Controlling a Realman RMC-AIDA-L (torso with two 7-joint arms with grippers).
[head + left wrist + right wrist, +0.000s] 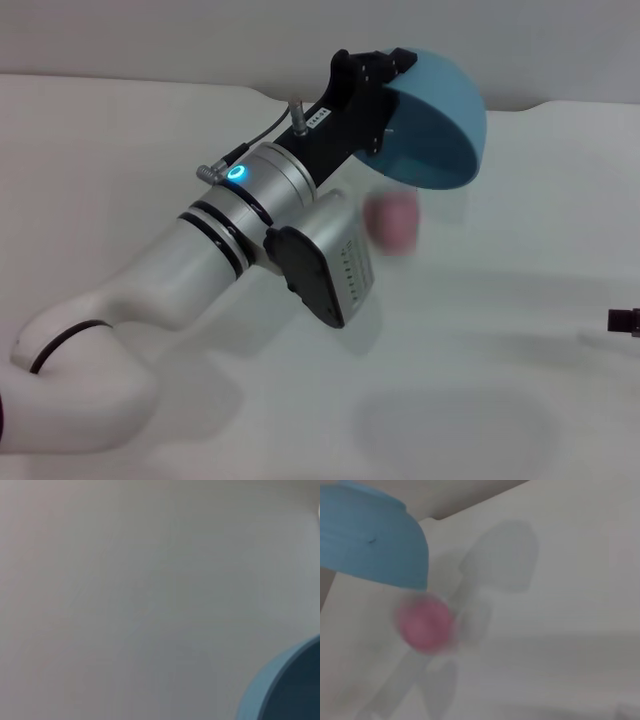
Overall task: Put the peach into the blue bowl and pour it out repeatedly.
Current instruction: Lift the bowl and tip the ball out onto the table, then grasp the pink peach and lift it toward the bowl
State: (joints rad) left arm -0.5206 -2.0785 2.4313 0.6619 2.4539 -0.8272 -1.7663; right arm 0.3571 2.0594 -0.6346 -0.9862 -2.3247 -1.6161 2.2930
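Observation:
My left gripper is raised over the middle of the table and shut on the rim of the blue bowl. The bowl is tipped steeply, its opening facing down and toward me. The pink peach is a blur in the air just below the bowl's lower rim, above the white table. The right wrist view shows the bowl from outside with the blurred peach under its edge. In the left wrist view only a part of the bowl's rim shows. Only a dark tip of my right gripper shows at the right edge.
The white table stretches under the bowl and toward me. Its far edge meets a grey wall behind the bowl. My left arm crosses the left half of the table.

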